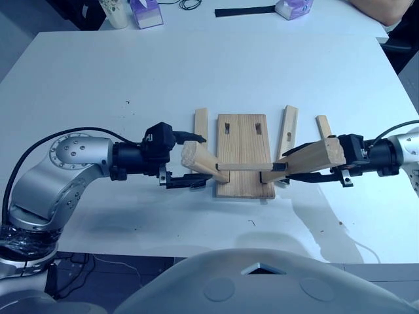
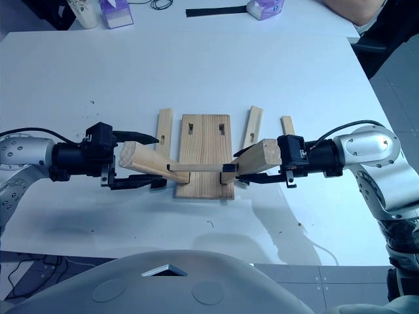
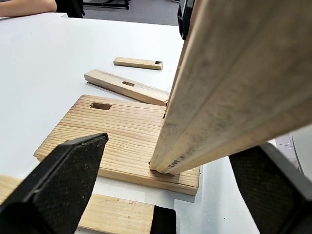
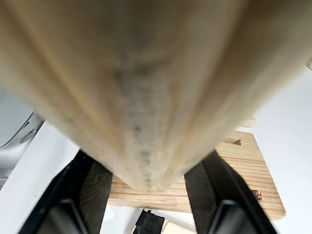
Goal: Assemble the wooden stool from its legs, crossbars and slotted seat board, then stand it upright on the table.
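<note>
Roughly mid-frame, the seat board lies flat on the table, its long axis running top to bottom and two slots showing at its upper end. The left gripper is open around the left leg, and the right gripper clamps the right leg. Both legs run sideways and tilted, inner ends down at the board's lower edge, with the crossbar level between them. Whether those ends sit in slots is hidden.

Wooden parts as counted: one seat board with two slots showing. There were four legs: a left raised leg, a right raised leg, a flat left leg and a flat right leg. There were two crossbars: a joined crossbar and a loose crossbar. Two purple boxes were behind.
</note>
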You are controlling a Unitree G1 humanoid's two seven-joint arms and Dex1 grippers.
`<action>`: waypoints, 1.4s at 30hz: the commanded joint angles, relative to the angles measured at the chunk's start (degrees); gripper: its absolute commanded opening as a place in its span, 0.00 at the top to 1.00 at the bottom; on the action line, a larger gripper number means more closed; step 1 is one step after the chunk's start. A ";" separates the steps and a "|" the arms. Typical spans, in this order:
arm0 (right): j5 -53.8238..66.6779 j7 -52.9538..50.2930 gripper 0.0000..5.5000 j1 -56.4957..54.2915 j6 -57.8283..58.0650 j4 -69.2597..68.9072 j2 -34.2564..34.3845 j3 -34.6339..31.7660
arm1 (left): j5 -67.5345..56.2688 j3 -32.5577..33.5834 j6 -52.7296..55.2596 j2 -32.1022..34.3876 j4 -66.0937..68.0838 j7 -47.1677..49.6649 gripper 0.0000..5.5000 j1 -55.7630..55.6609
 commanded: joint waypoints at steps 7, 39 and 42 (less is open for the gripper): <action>-5.51 1.11 0.63 2.28 1.82 -4.91 -3.01 4.86 | 1.16 -0.50 1.15 -0.03 1.17 1.13 0.21 -2.72; -9.71 -8.36 0.44 0.05 6.87 -3.13 0.31 2.51 | 4.74 -1.62 -2.03 -0.99 1.49 3.05 0.21 0.19; -9.43 -10.35 0.44 0.42 7.20 -3.55 1.43 0.46 | 5.49 -1.70 -2.52 -1.90 1.19 5.23 0.21 1.74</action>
